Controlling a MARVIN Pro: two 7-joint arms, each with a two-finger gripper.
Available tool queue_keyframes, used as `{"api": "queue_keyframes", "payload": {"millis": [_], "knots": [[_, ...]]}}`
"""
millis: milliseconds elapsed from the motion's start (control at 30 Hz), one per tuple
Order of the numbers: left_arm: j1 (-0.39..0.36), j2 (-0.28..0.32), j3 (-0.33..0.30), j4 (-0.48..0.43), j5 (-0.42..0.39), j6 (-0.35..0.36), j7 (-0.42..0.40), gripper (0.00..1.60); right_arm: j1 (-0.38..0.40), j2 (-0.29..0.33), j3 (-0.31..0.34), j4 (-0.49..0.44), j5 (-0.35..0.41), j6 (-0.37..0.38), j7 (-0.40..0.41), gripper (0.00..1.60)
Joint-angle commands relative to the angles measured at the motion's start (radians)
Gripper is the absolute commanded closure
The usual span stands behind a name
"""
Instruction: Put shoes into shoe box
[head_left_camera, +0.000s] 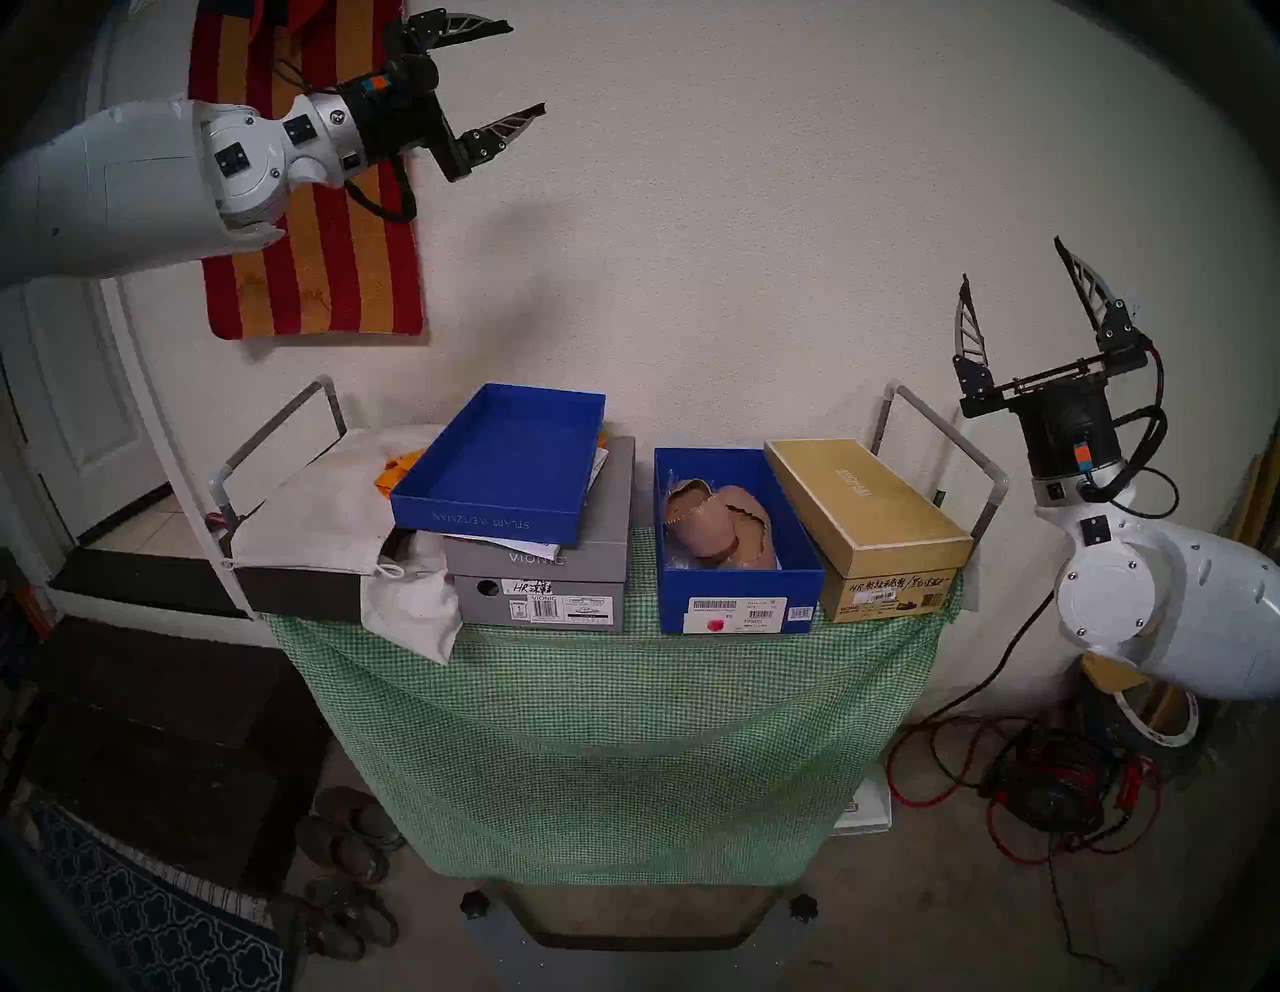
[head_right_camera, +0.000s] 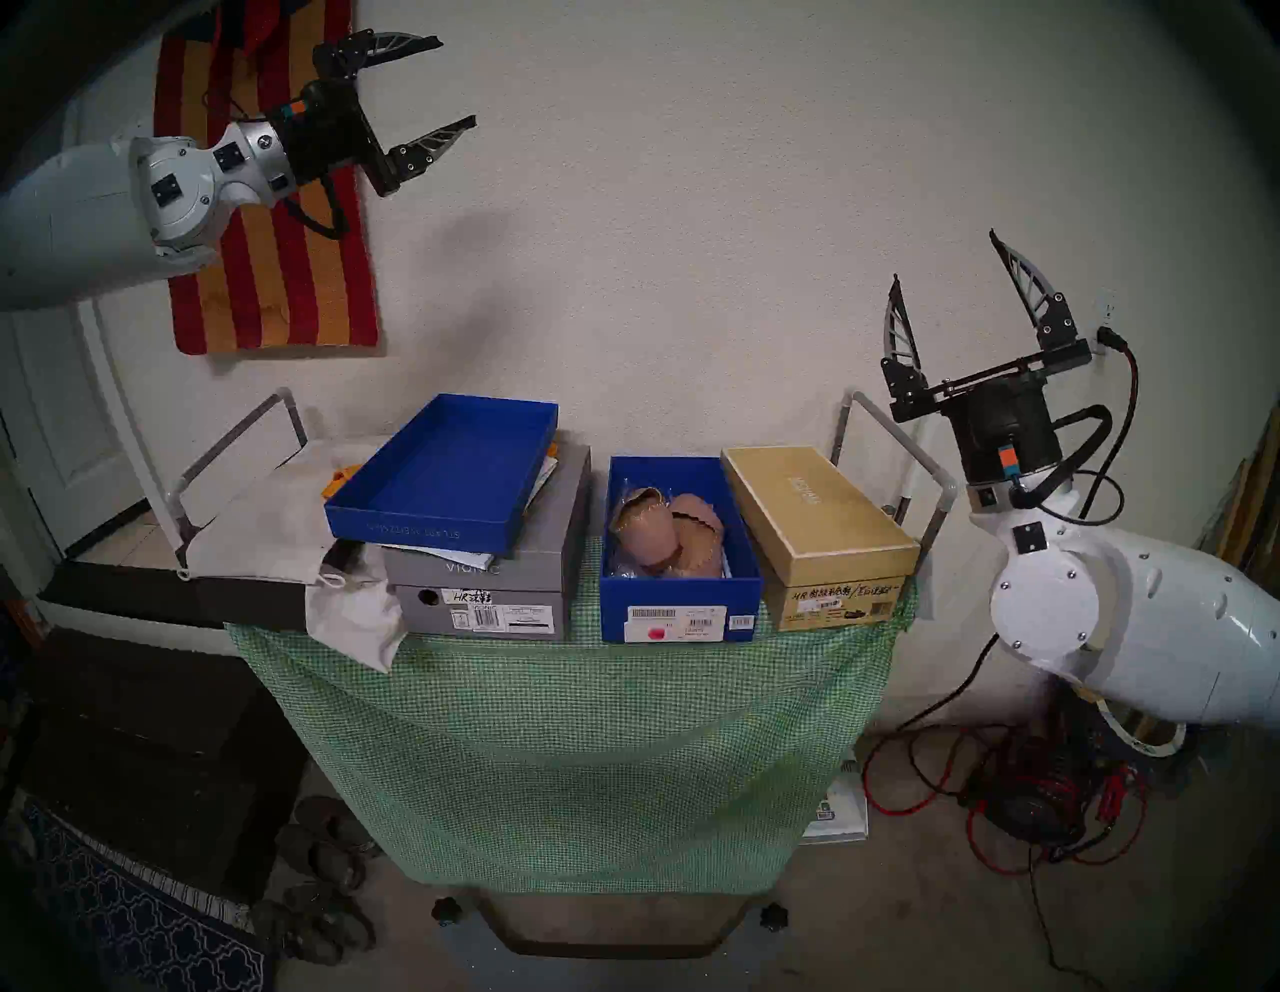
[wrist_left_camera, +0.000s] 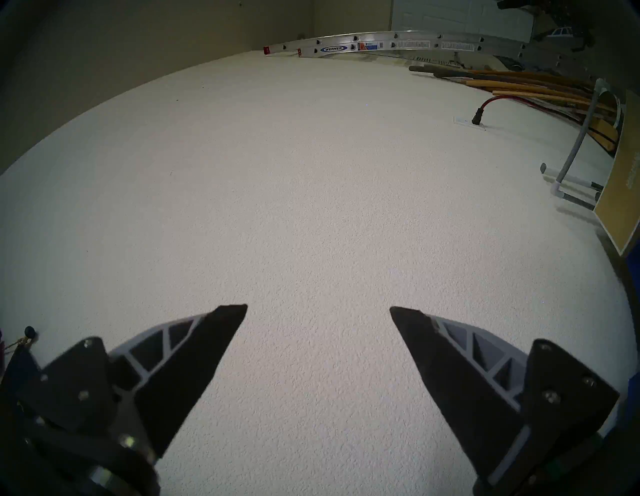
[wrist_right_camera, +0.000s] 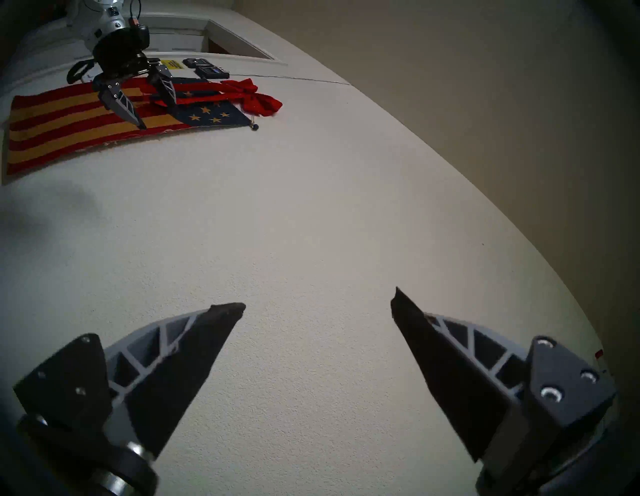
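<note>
Both beige-pink ballet flats lie inside the deep royal-blue shoe box at the table's middle right. The box has no lid on it. My left gripper is open and empty, raised high at the upper left near the wall. It also shows in the left wrist view and the right wrist view. My right gripper is open and empty, pointing up, to the right of the table.
The shallow blue lid rests upside down on a gray VIONIC box. A tan closed box stands right of the shoe box. White cloth bags lie at the left. The table has a green cloth and metal rails. Dark slippers and cables are on the floor.
</note>
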Motion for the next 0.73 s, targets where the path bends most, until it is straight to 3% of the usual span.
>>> {"api": "queue_keyframes", "payload": {"millis": [0,67,200,300,700], "knots": [[-0.002,-0.002,-0.002,0.001,0.001,-0.001,0.000,0.00,0.075,0.019,0.046,0.068,0.063,-0.076,0.118,0.00],[-0.002,-0.002,-0.002,0.001,0.001,-0.001,0.000,0.00,0.091,0.021,0.065,0.091,0.099,-0.099,0.182,0.00],[-0.002,-0.002,-0.002,0.001,0.001,-0.001,-0.001,0.00,0.113,0.024,0.091,0.112,0.159,-0.135,0.234,0.00],[-0.002,-0.002,-0.002,0.002,0.001,-0.002,-0.001,0.00,0.113,0.026,0.103,0.113,0.192,-0.112,0.211,0.00],[-0.001,-0.002,-0.002,0.002,0.001,-0.002,-0.001,0.00,0.118,0.032,0.112,0.113,0.244,-0.115,0.273,0.00]]}}
